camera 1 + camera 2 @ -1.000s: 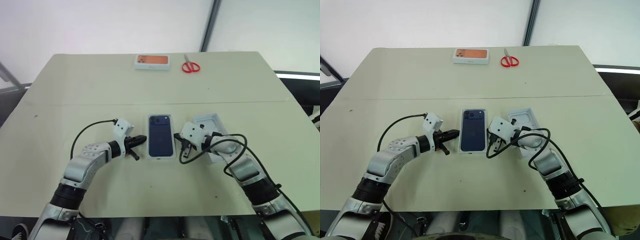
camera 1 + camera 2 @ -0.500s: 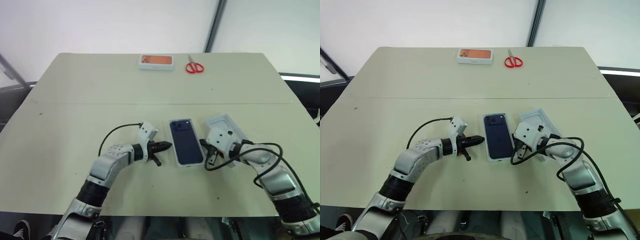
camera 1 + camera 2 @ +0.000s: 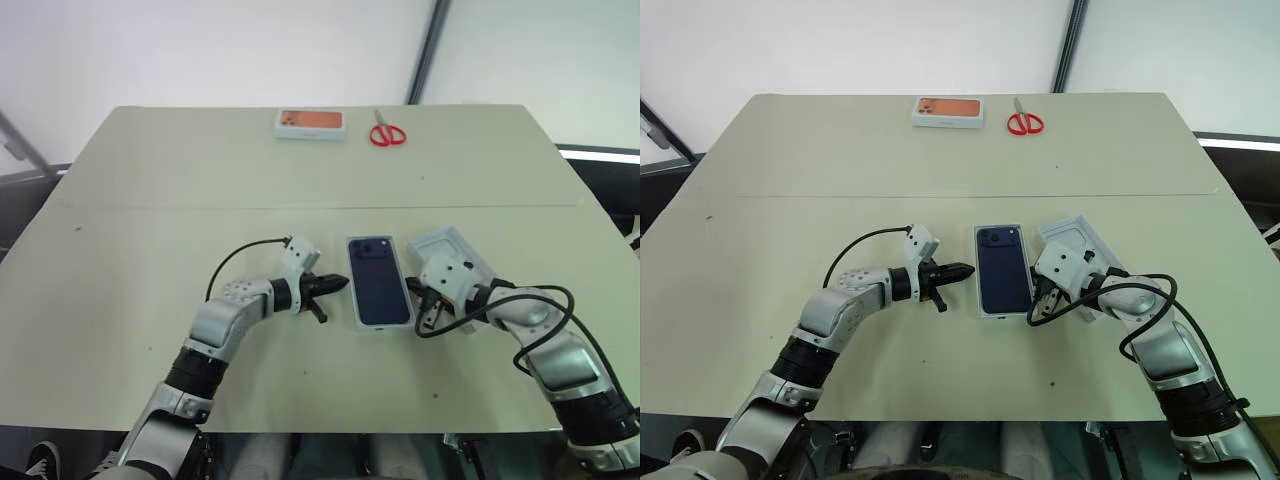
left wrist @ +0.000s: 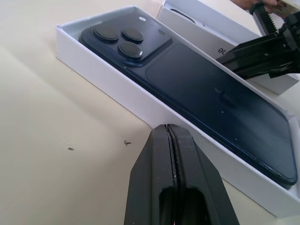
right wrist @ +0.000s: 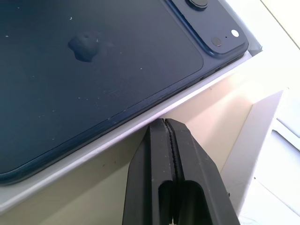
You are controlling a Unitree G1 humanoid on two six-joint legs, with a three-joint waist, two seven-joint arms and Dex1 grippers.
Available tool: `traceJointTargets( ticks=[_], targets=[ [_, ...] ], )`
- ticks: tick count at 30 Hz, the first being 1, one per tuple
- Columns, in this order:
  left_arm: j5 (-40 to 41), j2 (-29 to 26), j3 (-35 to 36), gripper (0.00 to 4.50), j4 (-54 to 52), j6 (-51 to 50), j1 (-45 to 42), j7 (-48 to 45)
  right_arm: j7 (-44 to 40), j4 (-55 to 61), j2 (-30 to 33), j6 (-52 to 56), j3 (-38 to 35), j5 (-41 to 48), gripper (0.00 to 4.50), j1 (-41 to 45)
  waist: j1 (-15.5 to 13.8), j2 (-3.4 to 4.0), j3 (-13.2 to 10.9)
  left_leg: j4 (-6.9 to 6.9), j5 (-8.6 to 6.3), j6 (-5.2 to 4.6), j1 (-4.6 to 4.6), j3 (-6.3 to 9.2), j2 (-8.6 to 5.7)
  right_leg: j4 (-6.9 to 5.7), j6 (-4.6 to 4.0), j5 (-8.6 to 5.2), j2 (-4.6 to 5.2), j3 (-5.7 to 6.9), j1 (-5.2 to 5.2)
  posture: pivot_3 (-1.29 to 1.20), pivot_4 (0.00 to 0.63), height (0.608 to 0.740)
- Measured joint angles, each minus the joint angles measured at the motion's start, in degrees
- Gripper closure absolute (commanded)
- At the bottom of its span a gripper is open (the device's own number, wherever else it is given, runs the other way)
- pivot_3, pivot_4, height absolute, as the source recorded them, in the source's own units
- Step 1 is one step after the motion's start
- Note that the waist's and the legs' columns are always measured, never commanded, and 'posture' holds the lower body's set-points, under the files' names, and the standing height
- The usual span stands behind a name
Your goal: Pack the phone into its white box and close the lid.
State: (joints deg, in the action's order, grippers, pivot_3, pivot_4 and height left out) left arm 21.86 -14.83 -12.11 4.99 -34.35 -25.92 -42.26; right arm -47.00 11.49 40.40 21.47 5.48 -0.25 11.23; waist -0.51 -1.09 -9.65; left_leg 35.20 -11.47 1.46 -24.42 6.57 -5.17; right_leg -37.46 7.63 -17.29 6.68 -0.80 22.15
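Phone (image 3: 378, 281) lay in the white box (image 4: 140, 104), done. Left gripper (image 3: 340, 283) and right gripper (image 3: 424, 310), both pressed together, flanked the box. Next, probably: lid (image 3: 452, 247), just right of the box, lifted on top.

**Bare test bench, lab-type room**

Looks like a lab or robot test space, not a home. One broad work table (image 3: 150, 180) with a plain pale beige top, a seam line running straight across its width. Behind it, blank white walls, a dark vertical strip (image 3: 425, 50) where two wall panels meet. No furnishings or decoration around the table. Props are few and laid out sparsely: red-handled scissors (image 3: 386, 133) and a closed box with an orange picture (image 3: 309, 123) at the far edge, well apart from the near working area. Loose black cables (image 3: 855, 250) loop off the robot's wrists over the tabletop, bench-rig style.
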Motion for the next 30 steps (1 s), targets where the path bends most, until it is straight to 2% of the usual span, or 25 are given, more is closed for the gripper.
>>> traceJointTargets(
  ticks=[5, 17, 23, 24, 27, 28, 30],
  targets=[
    [-0.08, -2.17, 3.00, 4.47, 0.04, 0.16, -0.29, 0.07, 0.00, 0.32, 0.90, 1.53, -0.38, 0.88, 4.50, 3.19, 0.02, 0.01, -0.01, -0.01, 0.00, 0.01, -0.01, -0.01, 0.00, -0.02, 0.00, 0.00, 0.00, -0.01, 0.02, 0.00, 0.150, 0.740],
    [0.16, -4.04, 4.18, 4.47, -4.29, -0.29, 0.45, -0.50, 6.98, -11.03, -1.10, -1.98, 1.73, -4.90, 4.50, 9.37, 0.14, 0.02, 0.00, 0.00, 0.01, 0.02, 0.01, -0.03, 0.01, -0.08, -0.01, 0.01, -0.02, -0.03, 0.03, 0.00, 0.150, 0.740],
    [1.79, -4.80, 6.11, 4.47, -5.56, -1.19, 0.85, -1.27, 8.69, -12.25, -2.29, -1.14, 1.00, -4.52, 4.50, 11.11, 0.13, 0.03, -0.01, 0.01, 0.02, 0.02, 0.00, -0.03, 0.00, -0.09, 0.00, 0.01, -0.02, -0.04, 0.06, 0.00, 0.150, 0.740],
    [2.22, -5.19, 6.48, 4.50, -5.83, -1.29, 0.99, -1.45, 8.25, -11.77, -2.29, -0.51, 0.52, -3.66, 4.25, 11.10, 0.13, 0.03, -0.01, 0.00, 0.02, 0.02, 0.00, -0.03, 0.01, -0.09, -0.01, 0.01, -0.02, -0.04, 0.06, 0.00, 0.150, 0.740],
    [3.70, -7.14, 7.46, 3.59, -5.92, -1.77, 1.33, -3.55, 4.66, -7.50, -3.14, 6.46, -3.20, 3.47, 3.14, 10.38, 0.15, 0.03, -0.02, -0.03, 0.01, 0.02, -0.01, -0.02, 0.03, -0.08, -0.01, 0.00, -0.04, -0.05, 0.07, 0.00, 0.150, 0.740],
    [3.76, -7.85, 7.61, 3.17, -5.92, -1.47, 1.45, -4.11, 3.71, -5.73, -2.52, 7.70, -3.72, 4.52, 2.64, 9.52, 0.14, 0.04, -0.02, -0.03, 0.01, 0.02, -0.01, -0.02, 0.03, -0.08, -0.01, 0.00, -0.04, -0.05, 0.07, 0.00, 0.150, 0.740],
    [4.28, -9.43, 9.09, 2.02, -5.91, -1.11, 1.59, -5.60, 3.27, -2.74, -0.95, 9.96, -4.39, 5.62, 1.53, 8.09, 0.10, 0.05, -0.03, -0.01, 0.01, 0.02, -0.01, -0.02, 0.02, -0.09, -0.01, 0.00, -0.03, -0.05, 0.07, 0.00, 0.150, 0.740]
  ],
)
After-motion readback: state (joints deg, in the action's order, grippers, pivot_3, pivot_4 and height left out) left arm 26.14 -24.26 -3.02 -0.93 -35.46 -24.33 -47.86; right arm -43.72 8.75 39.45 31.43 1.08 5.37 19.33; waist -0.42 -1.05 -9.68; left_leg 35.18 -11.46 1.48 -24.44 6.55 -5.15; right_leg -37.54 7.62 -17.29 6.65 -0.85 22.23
